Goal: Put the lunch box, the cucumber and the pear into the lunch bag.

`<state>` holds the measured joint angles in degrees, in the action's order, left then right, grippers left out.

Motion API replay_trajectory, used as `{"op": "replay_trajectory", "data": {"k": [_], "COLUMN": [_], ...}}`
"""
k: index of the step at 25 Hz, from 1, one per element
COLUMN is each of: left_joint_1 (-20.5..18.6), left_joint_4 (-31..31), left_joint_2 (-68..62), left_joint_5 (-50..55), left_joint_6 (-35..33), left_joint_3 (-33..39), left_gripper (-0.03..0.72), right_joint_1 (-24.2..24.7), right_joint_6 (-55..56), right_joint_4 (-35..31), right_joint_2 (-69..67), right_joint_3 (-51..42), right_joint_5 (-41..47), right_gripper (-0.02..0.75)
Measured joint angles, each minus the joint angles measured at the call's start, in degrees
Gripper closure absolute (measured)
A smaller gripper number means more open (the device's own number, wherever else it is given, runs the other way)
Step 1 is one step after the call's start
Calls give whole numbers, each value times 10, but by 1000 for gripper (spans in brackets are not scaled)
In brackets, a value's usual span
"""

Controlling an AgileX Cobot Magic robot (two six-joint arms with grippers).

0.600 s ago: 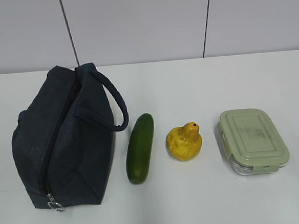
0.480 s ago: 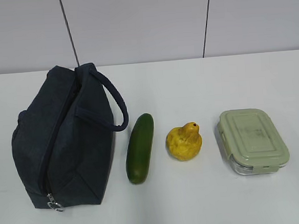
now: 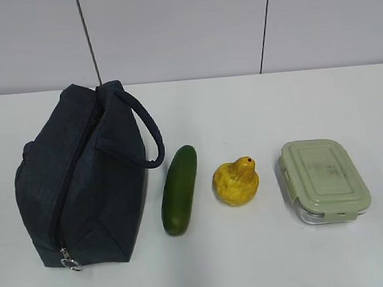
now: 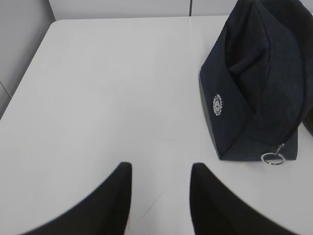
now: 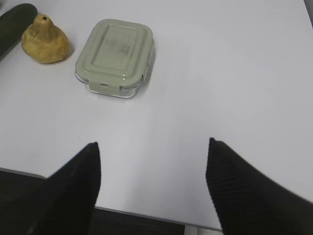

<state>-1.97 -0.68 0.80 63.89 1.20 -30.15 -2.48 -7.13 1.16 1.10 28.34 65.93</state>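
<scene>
The dark navy lunch bag (image 3: 82, 184) lies at the left of the white table, its zipper running toward a silver ring pull (image 3: 71, 262). Right of it lie the dark green cucumber (image 3: 179, 189), the yellow blotched pear (image 3: 235, 182) and the lunch box (image 3: 322, 180) with its sage-green lid. Neither gripper shows in the exterior view. My left gripper (image 4: 160, 169) hangs open over bare table, left of the lunch bag (image 4: 259, 83) and its ring pull (image 4: 272, 157). At the table's near edge my right gripper (image 5: 153, 144) stands wide open and empty, short of the lunch box (image 5: 116, 56), pear (image 5: 45, 40) and cucumber (image 5: 14, 22).
A grey panelled wall (image 3: 184, 32) stands behind the table. The table's near edge (image 5: 146, 215) runs under the right gripper, with dark floor below it.
</scene>
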Motion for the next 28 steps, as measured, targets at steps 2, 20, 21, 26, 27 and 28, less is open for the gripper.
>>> {"op": "replay_trajectory", "data": {"k": [2, 20, 21, 26, 27, 28], "left_joint_1": [0, 0, 0, 0, 0, 0], "left_joint_4": [0, 0, 0, 0, 0, 0], "left_joint_2": [0, 0, 0, 0, 0, 0], "left_joint_5": [0, 0, 0, 0, 0, 0], "left_joint_6": [0, 0, 0, 0, 0, 0], "left_joint_3": [0, 0, 0, 0, 0, 0], "left_gripper": [446, 446, 446, 446, 446, 446], "right_joint_1": [0, 0, 0, 0, 0, 0], "right_joint_6": [21, 124, 124, 125, 126, 126], "right_joint_4": [7, 53, 55, 56, 56, 56], "right_joint_2": [0, -405, -434, -568, -594, -614], "right_joint_3": [0, 171, 186, 260, 274, 285], "right_joint_5": [-1, -157, -159, -166, -166, -167], "right_gripper": [209, 209, 209, 209, 209, 209]}}
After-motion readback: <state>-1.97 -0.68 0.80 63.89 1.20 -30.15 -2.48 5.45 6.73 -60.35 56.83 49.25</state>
